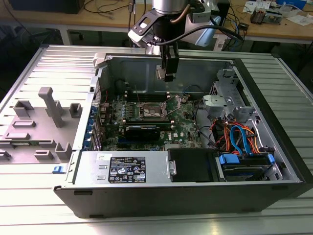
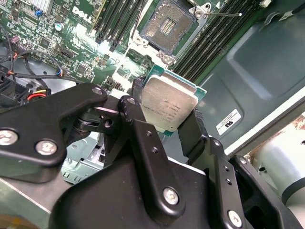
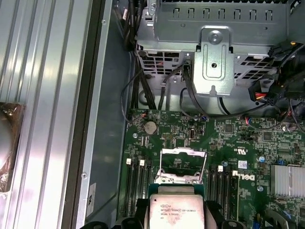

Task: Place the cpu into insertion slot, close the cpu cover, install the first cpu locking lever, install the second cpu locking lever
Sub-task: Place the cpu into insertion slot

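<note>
We find the gripper point(image 2: 164, 113) clamped on the cpu point(image 2: 170, 98) by two opposite edges, which leaves its underside free for seating. It hangs above the slot point(image 2: 167, 26), not touching. The cover point(image 3: 183, 166) appears to be raised at the slot's edge, leaving the slot open.

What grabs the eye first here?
The black gripper hangs over the open grey metal computer case, shut on the small square silvery-topped cpu. Below it on the green motherboard, the square dark-centred insertion slot lies open and empty.
</note>
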